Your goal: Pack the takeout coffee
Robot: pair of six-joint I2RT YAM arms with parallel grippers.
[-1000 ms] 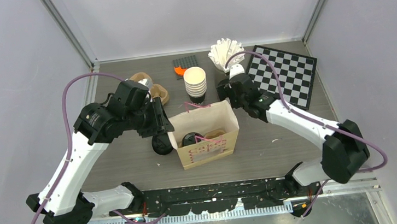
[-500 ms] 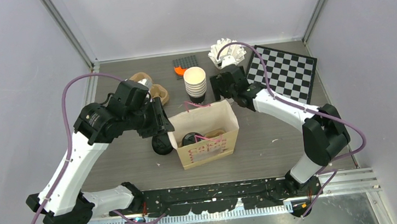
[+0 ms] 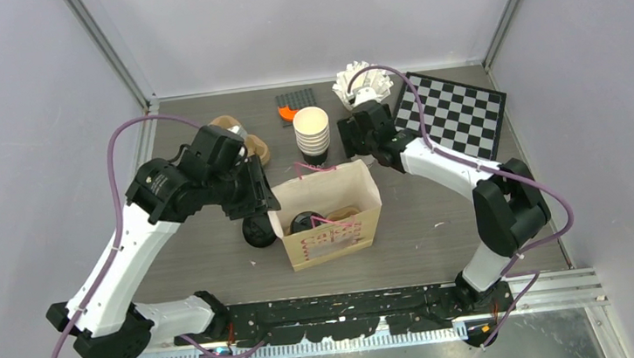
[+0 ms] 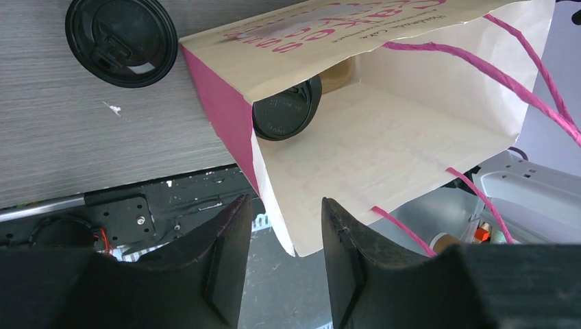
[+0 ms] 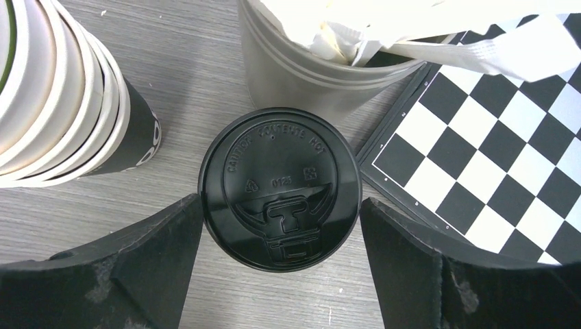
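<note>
A cream paper bag (image 3: 332, 228) with pink handles stands open at mid-table. One takeout coffee (image 3: 304, 222) sits inside it, its black lid (image 4: 286, 110) showing in the left wrist view. A second black-lidded cup (image 3: 258, 232) stands just outside the bag's left wall. My left gripper (image 3: 256, 202) hovers open at that wall, the bag's edge (image 4: 270, 199) lying in line with the gap between the fingers. A third lidded cup (image 5: 279, 188) stands beside the cup stack. My right gripper (image 5: 279, 209) is open around it, a finger on each side, neither touching.
A stack of lidless cream cups (image 3: 312, 132) stands left of the right gripper. Behind it is a cup of paper-wrapped straws (image 3: 361, 83), and to the right a checkerboard (image 3: 457, 117). Brown cup carriers (image 3: 244, 140) and a dark mat with an orange piece (image 3: 293, 107) lie at the back.
The right arm swung back and left, bringing its gripper over the lidded cup beside the cup stack. The left arm shifted slightly at the bag's left wall.
</note>
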